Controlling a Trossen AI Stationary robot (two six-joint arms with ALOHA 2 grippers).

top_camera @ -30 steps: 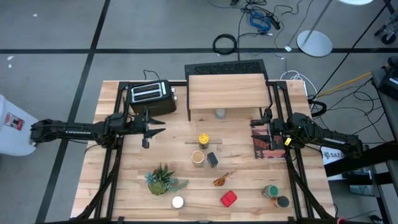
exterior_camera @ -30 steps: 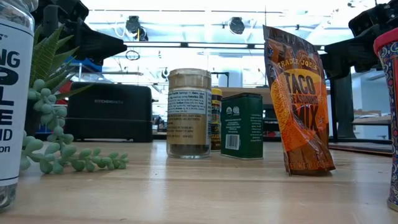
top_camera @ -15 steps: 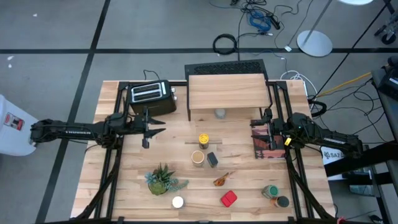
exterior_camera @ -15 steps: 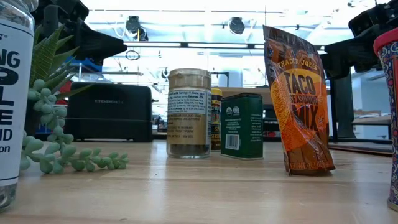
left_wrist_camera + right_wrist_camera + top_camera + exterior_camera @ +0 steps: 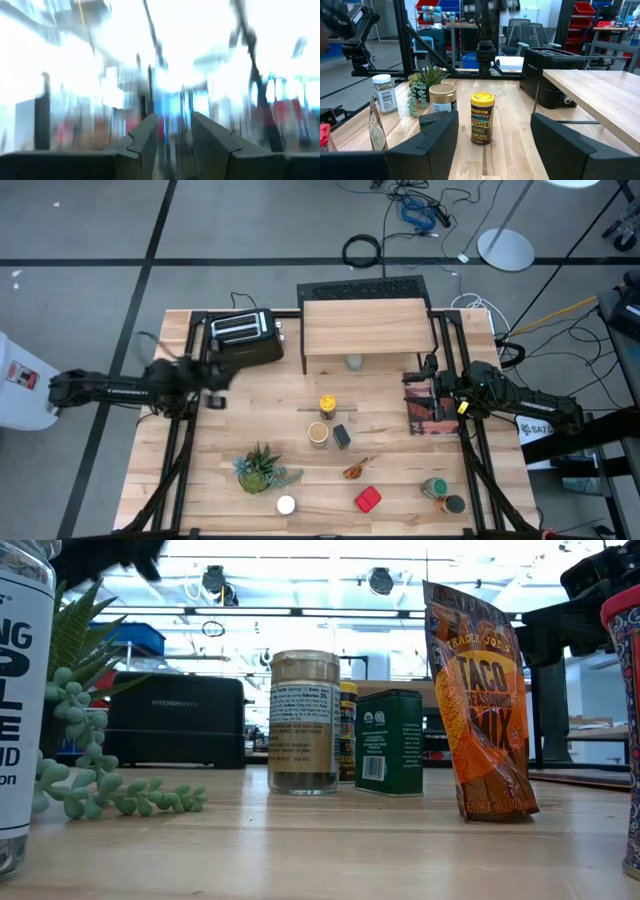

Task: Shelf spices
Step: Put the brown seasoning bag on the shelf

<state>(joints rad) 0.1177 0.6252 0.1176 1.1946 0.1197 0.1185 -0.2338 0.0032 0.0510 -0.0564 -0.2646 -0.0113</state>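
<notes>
Several spices stand on the table in front of the shelf (image 5: 366,327): a yellow-lidded jar (image 5: 327,403), a tan-lidded jar (image 5: 318,433), a dark square tin (image 5: 342,436), a red tin (image 5: 368,499) and a white-capped shaker (image 5: 286,505). One jar (image 5: 353,362) stands under the shelf's plank. My left gripper (image 5: 172,145), by the toaster at the table's left, is tipped upward, open and holding nothing. My right gripper (image 5: 493,131) stands level and open at the table's right. It faces the yellow-lidded jar (image 5: 482,125) from a distance.
A black toaster (image 5: 243,337) stands left of the shelf. A small green plant (image 5: 262,468) sits near the front left. An orange seasoning packet (image 5: 422,412) stands upright just behind the red tin. Two more containers (image 5: 440,493) stand at the front right.
My left gripper has risen and tipped its fingers upward, drawing back a little toward the table's left edge; in the low view it has gone almost out of the top of the picture. No spice has moved.
</notes>
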